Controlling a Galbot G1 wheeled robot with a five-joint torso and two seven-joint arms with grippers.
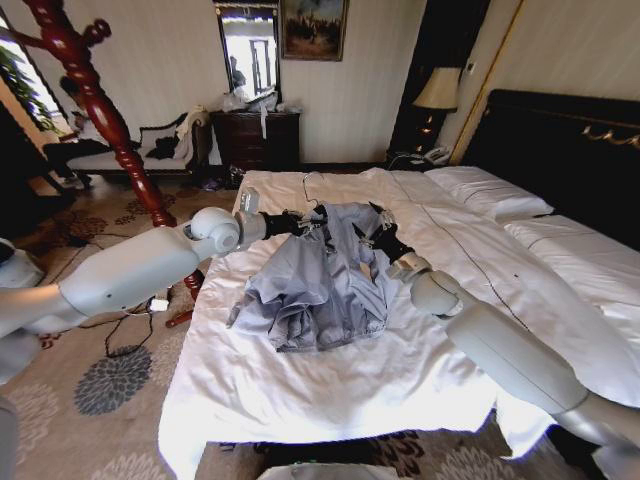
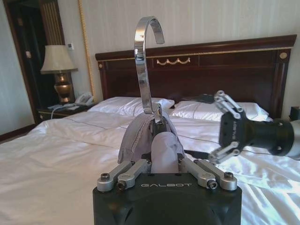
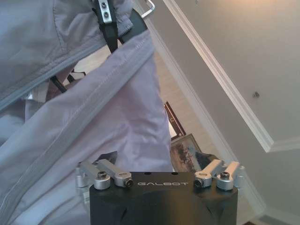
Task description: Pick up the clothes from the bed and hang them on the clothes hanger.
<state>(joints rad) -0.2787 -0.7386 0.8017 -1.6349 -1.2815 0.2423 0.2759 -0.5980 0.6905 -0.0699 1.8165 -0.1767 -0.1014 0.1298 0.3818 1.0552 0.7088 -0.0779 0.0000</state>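
**Jacket held up on its hanger by the left gripper**

One set of clothes (image 1: 318, 285), a grey-blue jacket, hangs just above the white bed (image 1: 330, 390), its long axis running from the collar down towards the foot of the bed. One clothes hanger (image 2: 146, 65) sits inside the collar, hook upright. The left gripper (image 2: 165, 161) is clamped on collar fabric at the hook's base and is the nearer arm. The right gripper (image 2: 224, 127), fingers spread and empty, moves just beside the collar.
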